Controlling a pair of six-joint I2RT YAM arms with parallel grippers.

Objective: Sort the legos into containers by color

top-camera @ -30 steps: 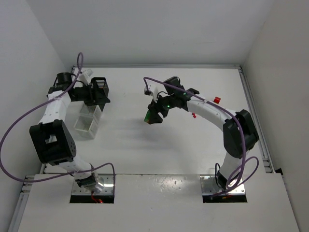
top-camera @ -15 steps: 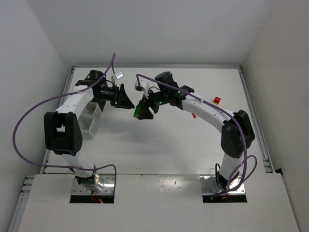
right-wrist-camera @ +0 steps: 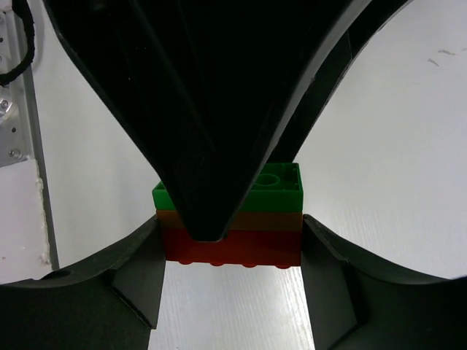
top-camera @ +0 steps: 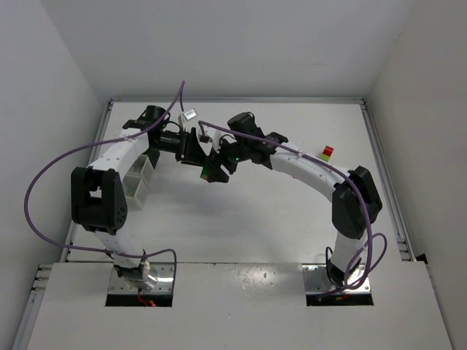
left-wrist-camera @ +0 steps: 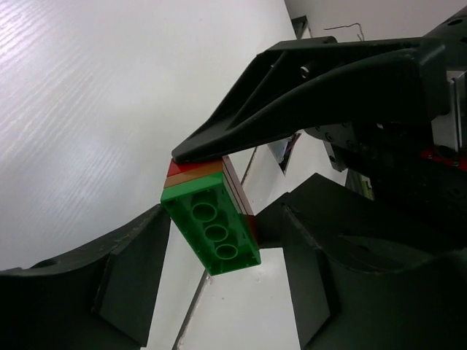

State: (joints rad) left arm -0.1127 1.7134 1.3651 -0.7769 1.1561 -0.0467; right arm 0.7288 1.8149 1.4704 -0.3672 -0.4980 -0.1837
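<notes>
Right gripper point(right-wrist-camera: 230, 244) is clamped on a 3-brick lego stack point(left-wrist-camera: 211, 233): green, orange, red. Left gripper point(left-wrist-camera: 214, 219) straddles it from the left, jaws apart.

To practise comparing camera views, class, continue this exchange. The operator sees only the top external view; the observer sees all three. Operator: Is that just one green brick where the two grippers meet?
Observer: No. The left wrist view shows a stack of three layers: green, orange, red.
Operator: Which gripper holds it?
Observer: From the right wrist, the right gripper is shut on the stack's two ends.
Operator: And the left gripper?
Observer: Its fingers stand on either side of the stack in its own view; whether they press it I cannot tell.
</notes>
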